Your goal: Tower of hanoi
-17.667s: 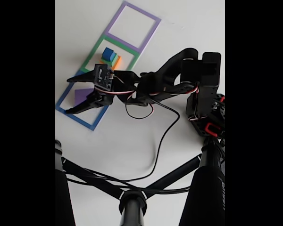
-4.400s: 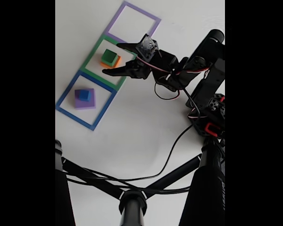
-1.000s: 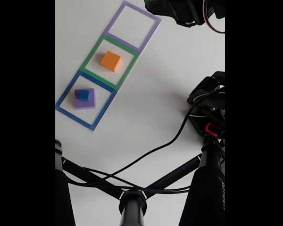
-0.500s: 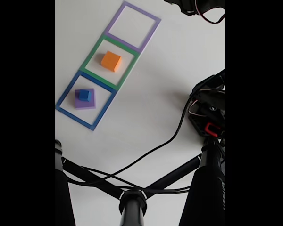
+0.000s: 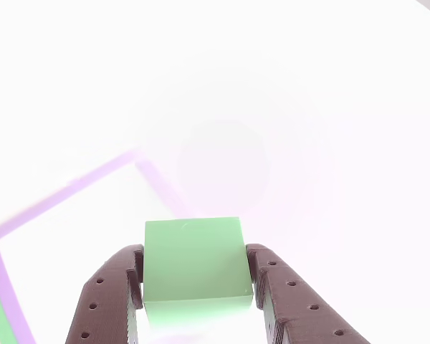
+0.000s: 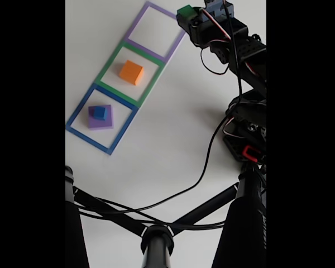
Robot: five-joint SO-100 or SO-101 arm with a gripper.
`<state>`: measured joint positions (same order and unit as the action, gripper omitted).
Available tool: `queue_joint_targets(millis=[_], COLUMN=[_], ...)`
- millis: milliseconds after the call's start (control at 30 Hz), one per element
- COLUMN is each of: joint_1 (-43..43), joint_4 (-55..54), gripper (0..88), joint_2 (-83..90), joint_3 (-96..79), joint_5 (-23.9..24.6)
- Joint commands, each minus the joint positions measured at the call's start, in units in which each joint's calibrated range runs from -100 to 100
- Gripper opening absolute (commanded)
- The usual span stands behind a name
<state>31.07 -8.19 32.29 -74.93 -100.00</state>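
So far, far left of the gripper [image 6: 185, 15] the blue cube [image 6: 100, 113] sits on the purple block [image 6: 100, 118], the orange block [image 6: 131, 72] nearer, alone; the gripper clamps the green block [image 5: 193, 261] above the purple outline [image 6: 156, 32]. Most moves are done, I judge.

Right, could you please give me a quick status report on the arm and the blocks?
Gripper shut on the matte green block, held near the purple square outline. Orange-yellow block alone in green outline; small blue cube on purple block. Nothing obstructing.
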Motion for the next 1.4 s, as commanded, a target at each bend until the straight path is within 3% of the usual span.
queue_joint_targets(millis=[0, 233, 600, 1133, 1367], joint_1=[-2.98, -6.72, -8.25, -10.74, -10.26], joint_4=[-17.97, -37.0, -53.6, -60.8, -61.77], gripper=[1.8, 1.8, 1.8, 2.2, 11.6], joint_2=[-8.84, -24.34, -46.95, -58.01, -59.38], joint_3=[-1.52, -2.61, 5.48, 9.57, 9.93], joint_5=[0.0, 0.0, 0.0, 0.0, 0.0])
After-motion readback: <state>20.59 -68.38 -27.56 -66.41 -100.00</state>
